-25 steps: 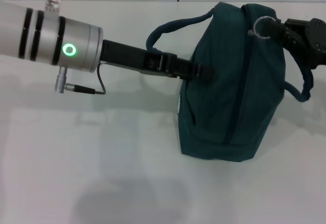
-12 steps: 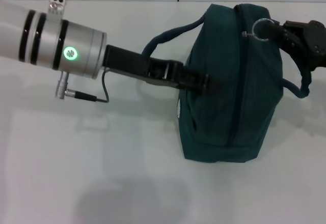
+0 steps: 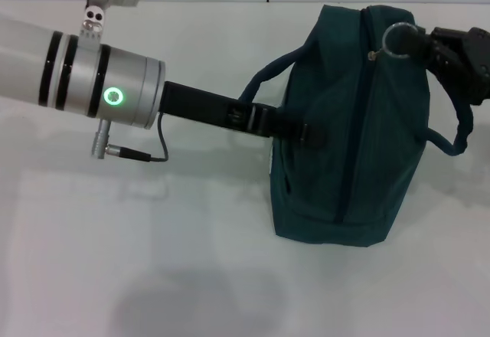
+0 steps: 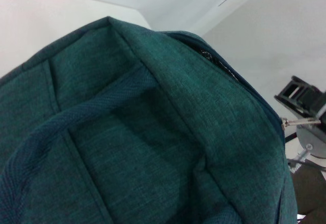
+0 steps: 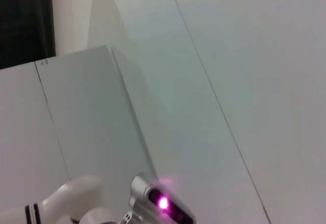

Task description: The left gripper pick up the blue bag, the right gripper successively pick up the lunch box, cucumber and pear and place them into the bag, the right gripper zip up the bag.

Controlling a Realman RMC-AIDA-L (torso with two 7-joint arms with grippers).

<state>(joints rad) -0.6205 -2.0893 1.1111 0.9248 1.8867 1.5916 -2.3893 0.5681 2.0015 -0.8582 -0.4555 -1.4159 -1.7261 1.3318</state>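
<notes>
We see the large dark teal-blue fabric lunch bag (image 3: 348,126) standing right of centre in the head view, on the white table (image 3: 191,260), its zip line running partly open down the middle. The left gripper (image 3: 310,135), a black claw on an arm with a ringed silver cylinder, reaches in from the upper left and meets the bag's near side; whether its fingers are wide or narrow we cannot tell. At the upper right edge the right gripper (image 3: 417,44) is pinched onto the silver ring zipper pull (image 3: 398,38). We judge the bag soft and slack, likely to sag and fold, heavier if loaded. Its woven loop handle (image 3: 268,76) or that ring gives the surest hold.
</notes>
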